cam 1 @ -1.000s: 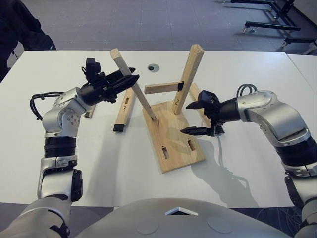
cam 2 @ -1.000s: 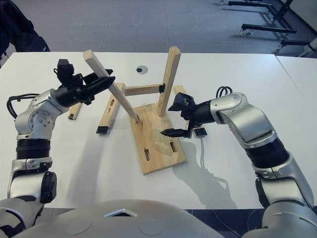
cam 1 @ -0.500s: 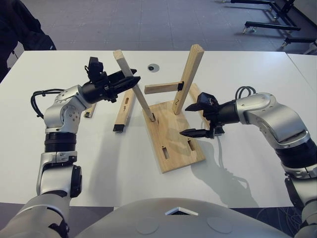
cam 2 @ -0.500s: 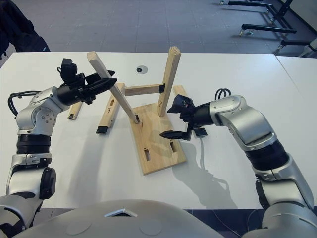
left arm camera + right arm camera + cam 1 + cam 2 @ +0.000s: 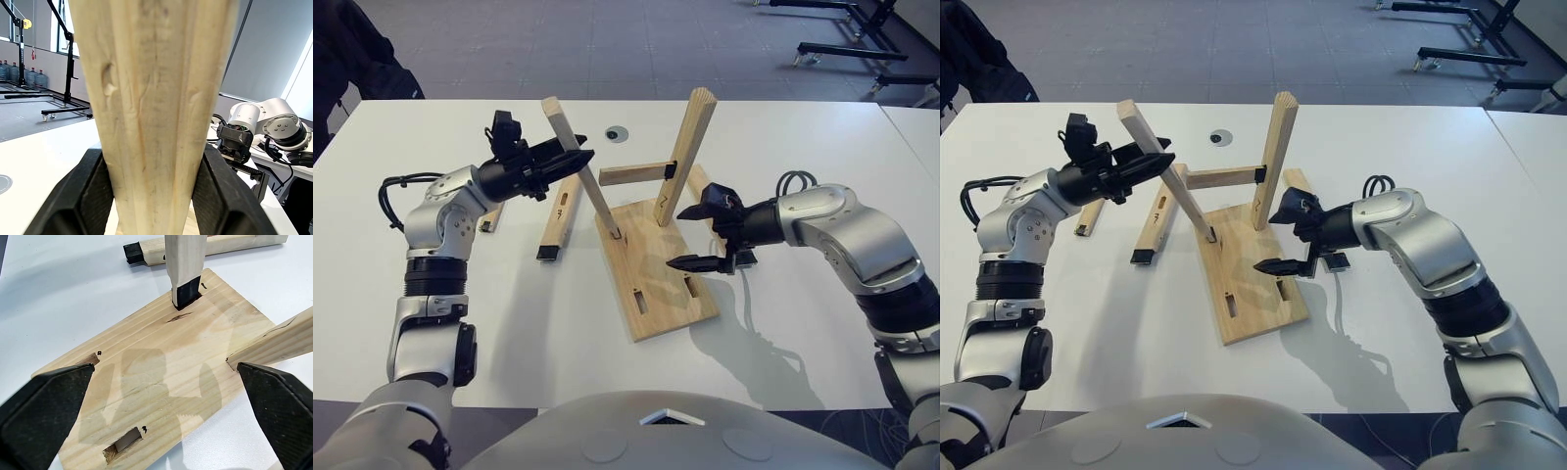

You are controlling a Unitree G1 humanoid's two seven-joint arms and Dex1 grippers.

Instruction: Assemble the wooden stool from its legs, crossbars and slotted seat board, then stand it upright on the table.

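The left gripper [image 5: 570,160] clamps a pale, grainy square wooden leg [image 5: 590,191] leaning in the flat, light-wood slotted seat board [image 5: 658,294]; the right gripper [image 5: 677,238] gapes wide over it.

Over the last second, the left gripper [image 5: 576,159] has carried the top of the leaning leg [image 5: 598,199] a little toward the robot's right, so the leg now stands slightly less tilted, while its foot pivots in the slot of the seat board [image 5: 658,299]. The left arm's elbow has drawn up and inward with that move. The right gripper [image 5: 676,238], its fingers spread wide, has eased a short way toward the robot's left and lower, coming a bit farther over the board's right edge beside the upright leg [image 5: 687,147].
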